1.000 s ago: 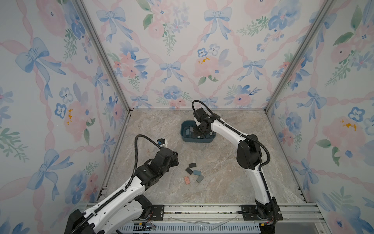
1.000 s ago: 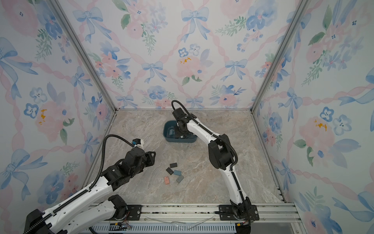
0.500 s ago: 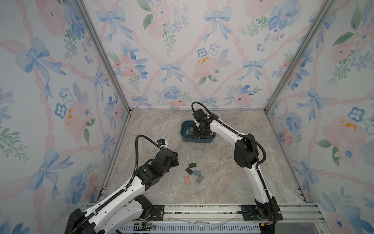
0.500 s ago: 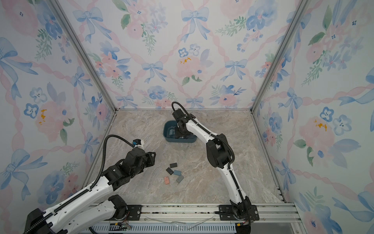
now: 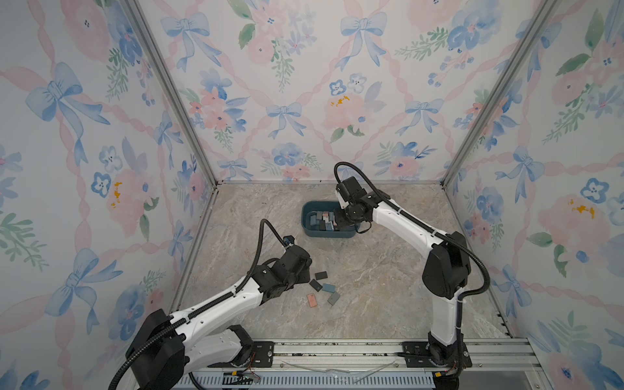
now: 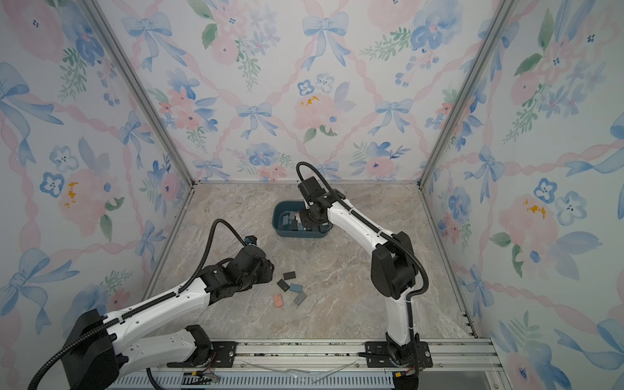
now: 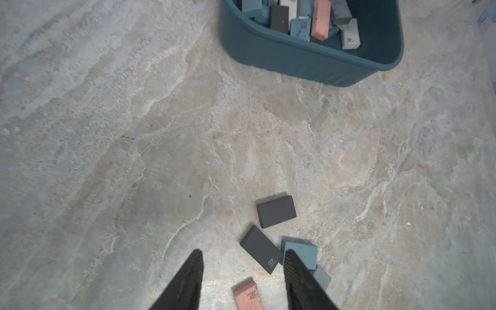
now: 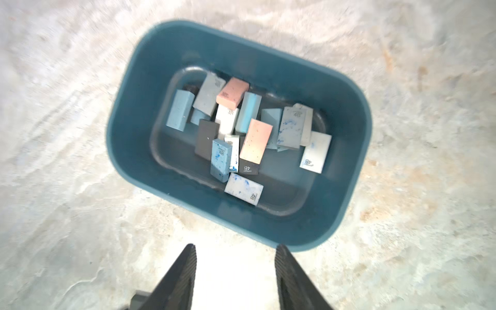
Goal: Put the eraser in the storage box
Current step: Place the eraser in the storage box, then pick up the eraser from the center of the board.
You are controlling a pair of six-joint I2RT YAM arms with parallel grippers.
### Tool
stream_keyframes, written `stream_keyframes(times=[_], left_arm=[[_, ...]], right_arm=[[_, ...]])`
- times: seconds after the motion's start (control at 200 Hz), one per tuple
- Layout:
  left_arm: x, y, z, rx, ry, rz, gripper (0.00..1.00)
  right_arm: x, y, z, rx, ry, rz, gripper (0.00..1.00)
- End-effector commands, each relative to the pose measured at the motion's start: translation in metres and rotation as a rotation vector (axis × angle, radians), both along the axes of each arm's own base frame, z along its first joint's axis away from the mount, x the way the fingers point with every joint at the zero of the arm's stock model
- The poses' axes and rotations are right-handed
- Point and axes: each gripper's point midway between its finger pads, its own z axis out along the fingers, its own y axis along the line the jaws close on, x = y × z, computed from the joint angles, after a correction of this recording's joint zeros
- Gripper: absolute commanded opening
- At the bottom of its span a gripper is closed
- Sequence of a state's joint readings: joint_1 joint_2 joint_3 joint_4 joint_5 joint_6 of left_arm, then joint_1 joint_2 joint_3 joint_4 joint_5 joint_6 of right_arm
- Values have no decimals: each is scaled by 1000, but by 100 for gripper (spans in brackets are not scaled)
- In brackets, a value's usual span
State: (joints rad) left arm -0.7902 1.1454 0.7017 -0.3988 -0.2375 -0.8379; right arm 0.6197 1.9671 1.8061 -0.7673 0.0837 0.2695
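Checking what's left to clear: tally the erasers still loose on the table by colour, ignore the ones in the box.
Black erasers: 2
Blue eraser: 1
Grey eraser: 1
Pink eraser: 1
Total: 5

The counter [image 7: 268,139] between the storage box [image 7: 308,64] and the loose erasers [image 7: 276,210] is bare and wide open, but these erasers lie close together with narrow gaps, and the pile of erasers [image 8: 252,134] crowds the middle of the box floor.
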Motion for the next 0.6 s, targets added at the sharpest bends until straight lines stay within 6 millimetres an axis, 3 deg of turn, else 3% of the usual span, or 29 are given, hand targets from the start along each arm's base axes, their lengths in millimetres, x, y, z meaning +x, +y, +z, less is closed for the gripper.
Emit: stream_keyframes(times=[0.0,0.02,0.185,0.345,0.405,0.595], left_arm=[[-13,-10,-19,55,88,-58,60],[-9,-17,-11,42,81,-62,61],[-19,-32,-31,89,157,-89,62],[-23,-41,-46,98,211,-75,64],[-24,-43,-50,99,231,-67,64],[-23,-41,-61,90,268,20,62]], right_arm=[[-3,-15,16,32,-51,-40,51],[-6,-17,17,34,-52,-42,51],[-26,-35,24,62,-77,-75,52],[-38,-50,19,68,-75,-108,52],[-42,-55,25,80,-87,-114,52],[-51,-65,20,76,-77,-130,52]])
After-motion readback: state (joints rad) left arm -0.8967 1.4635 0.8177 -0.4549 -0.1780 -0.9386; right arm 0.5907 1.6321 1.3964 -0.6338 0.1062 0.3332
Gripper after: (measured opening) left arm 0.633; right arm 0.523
